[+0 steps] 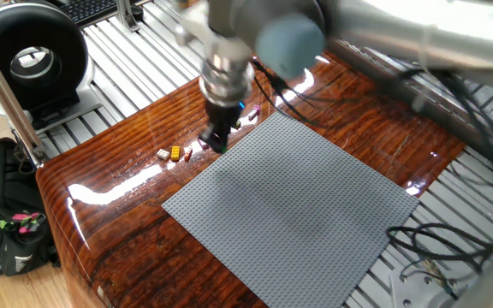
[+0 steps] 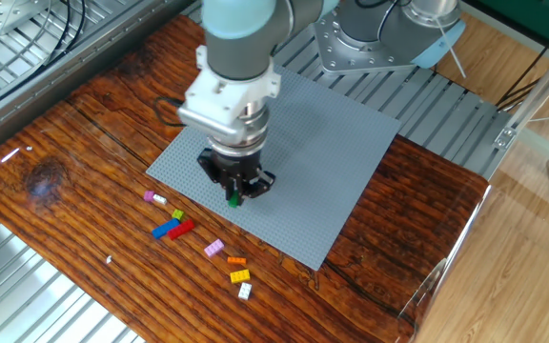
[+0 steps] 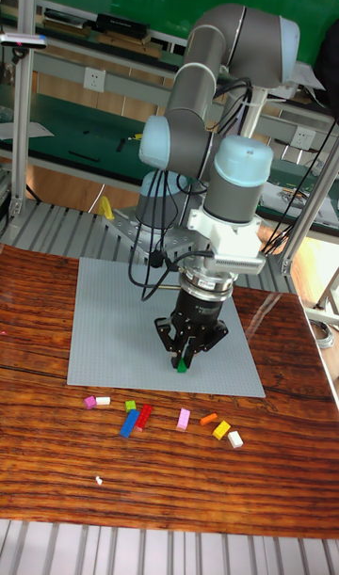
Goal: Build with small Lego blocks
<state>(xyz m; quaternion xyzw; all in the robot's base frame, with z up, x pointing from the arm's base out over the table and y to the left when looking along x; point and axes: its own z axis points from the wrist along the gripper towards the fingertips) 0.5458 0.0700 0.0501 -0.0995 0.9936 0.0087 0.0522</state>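
Note:
My gripper [image 2: 234,194] is shut on a small green Lego block [image 2: 233,200] and hangs just over the near edge of the grey baseplate [image 2: 332,143]. The tall fixed view shows the green block [image 3: 181,366] sticking out below the gripper [image 3: 185,357], above the baseplate [image 3: 113,321]. Several loose small Lego blocks lie in a row on the wood beside the plate: pink [image 2: 214,248], blue [image 2: 165,230], red [image 2: 182,227], yellow [image 2: 240,276] and white [image 2: 245,291]. In one fixed view the gripper [image 1: 219,142] is motion-blurred near the baseplate [image 1: 298,205] edge.
The wooden table [image 2: 74,143] is ringed by metal slats. A black round device [image 1: 28,56] and a backpack [image 1: 7,227] sit off the table's side. Cables [image 1: 426,248] trail by the arm's base [image 2: 389,33].

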